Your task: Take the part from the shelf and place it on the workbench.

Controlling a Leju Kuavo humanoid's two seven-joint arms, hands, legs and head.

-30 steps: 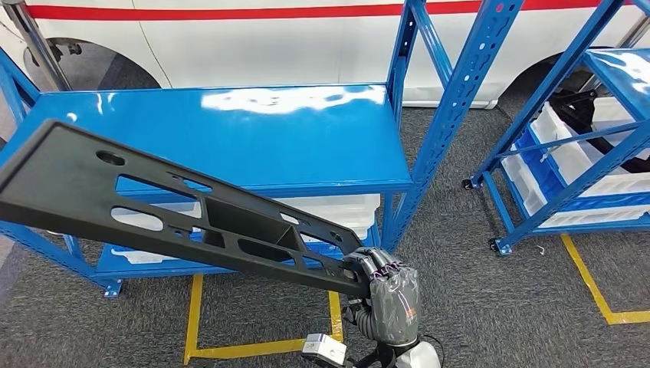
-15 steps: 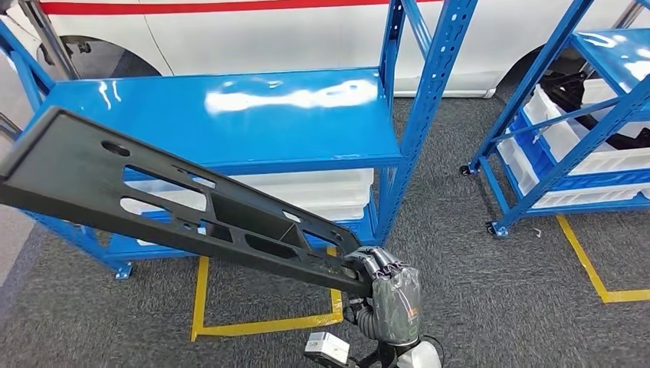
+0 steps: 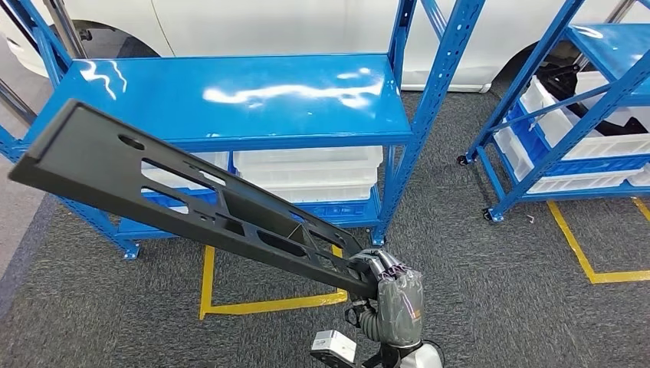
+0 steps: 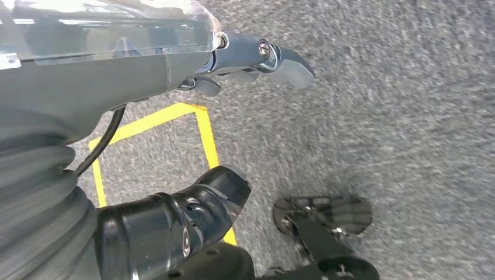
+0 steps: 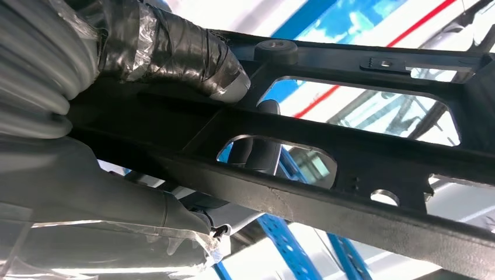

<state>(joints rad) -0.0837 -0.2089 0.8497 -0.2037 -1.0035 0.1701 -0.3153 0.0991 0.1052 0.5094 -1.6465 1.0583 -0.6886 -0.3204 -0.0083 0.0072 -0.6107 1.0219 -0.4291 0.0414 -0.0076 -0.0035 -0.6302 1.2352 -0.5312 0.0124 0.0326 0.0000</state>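
A long black flat part with several cut-outs reaches from low centre up to the left, across the front of the blue shelf. My right hand grips its near end, fingers wrapped over the edge. In the right wrist view the taped thumb presses on the part, seen from below. My left hand hangs over the grey carpet with its fingers apart and nothing in it.
The blue shelf's top board is bare and shiny; white bins sit on its lower level. A second blue rack with white bins stands at the right. Yellow tape marks the carpet. A white vehicle is behind.
The whole view has shifted, so the camera moved: the shelf now sits a little higher in the picture. My right hand keeps the same grip on the part.
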